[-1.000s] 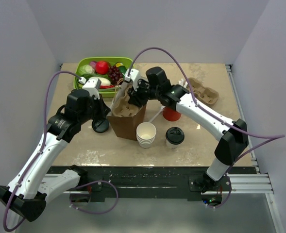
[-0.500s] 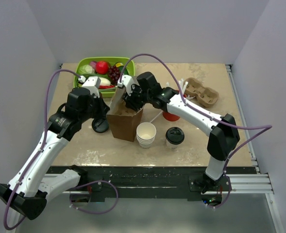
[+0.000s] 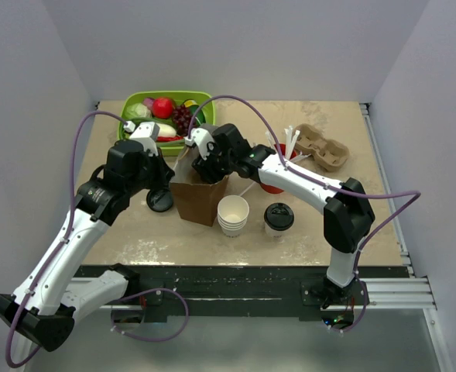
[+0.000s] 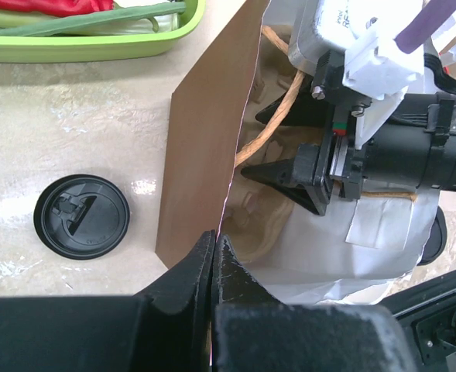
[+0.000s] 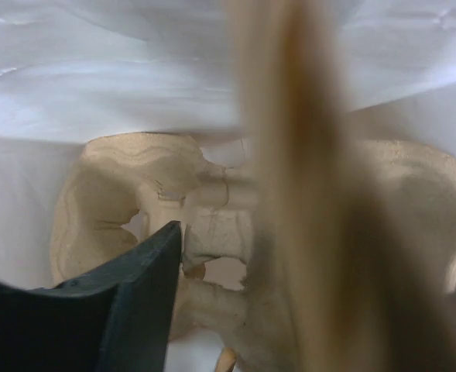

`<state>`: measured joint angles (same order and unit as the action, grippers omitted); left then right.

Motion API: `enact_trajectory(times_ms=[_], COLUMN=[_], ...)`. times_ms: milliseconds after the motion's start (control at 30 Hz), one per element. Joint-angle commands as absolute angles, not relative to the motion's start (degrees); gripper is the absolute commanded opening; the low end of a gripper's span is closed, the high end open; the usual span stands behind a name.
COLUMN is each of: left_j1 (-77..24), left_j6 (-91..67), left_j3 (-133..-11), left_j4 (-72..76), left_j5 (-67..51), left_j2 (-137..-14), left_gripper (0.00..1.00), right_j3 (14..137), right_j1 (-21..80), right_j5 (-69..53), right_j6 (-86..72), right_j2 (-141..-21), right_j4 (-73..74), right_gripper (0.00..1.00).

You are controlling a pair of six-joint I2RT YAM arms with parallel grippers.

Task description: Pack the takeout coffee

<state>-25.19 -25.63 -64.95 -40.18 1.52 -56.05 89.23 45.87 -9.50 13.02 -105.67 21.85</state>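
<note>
Left gripper (image 4: 214, 236) tight on rim of brown paper bag (image 4: 200, 139); right gripper (image 4: 255, 146) spread inside.

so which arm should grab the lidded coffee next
Likely right. The left claw is shut on the edge of the paper bag, holding it open. The right claw is open inside the bag, and the lidded coffee stands on that arm's side.

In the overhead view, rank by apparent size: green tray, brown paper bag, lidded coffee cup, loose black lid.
1. green tray
2. brown paper bag
3. lidded coffee cup and loose black lid: about alike, and the lid is partly covered, so unranked.
</note>
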Motion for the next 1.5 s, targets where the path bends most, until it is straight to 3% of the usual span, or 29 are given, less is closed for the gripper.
enact_trajectory(times_ms=[0, 100, 167, 367, 667, 1467], left_j1=[-25.2, -25.2, -25.2, -25.1, -25.1, -25.2], left_j6=[-26.5, -26.5, -26.5, -27.0, -27.9, -30.1], left_j3=[-66.4, -66.3, -66.3, -66.3, -65.7, -63.4], left_j4=[-39.6, -39.9, -40.1, -40.9, -41.7, -40.8], left_j5=[2.4, 2.8, 2.8, 3.6, 4.2, 7.1], left_j2=[-54.8, -54.7, -54.5, -54.6, -54.0, -52.4], left_gripper=[0.0, 0.0, 0.0, 0.0, 0.0, 0.0], right_j3=[88.5, 89.1, 90.2, 93.8, 97.0, 96.8], right_j1=[46.0, 46.0, 46.0, 45.9, 46.0, 46.1], right_j5=[-9.2, -9.8, -9.8, -9.0, -10.8, -8.9], right_j6=[11.0, 9.8, 9.2, 6.9, 4.1, 0.4], right_j2=[-103.9, -102.7, -102.1, -100.0, -96.7, -93.3], right_j4=[21.3, 21.4, 21.6, 21.7, 20.9, 25.3], right_gripper=[0.59, 0.64, 0.74, 0.91, 0.98, 0.98])
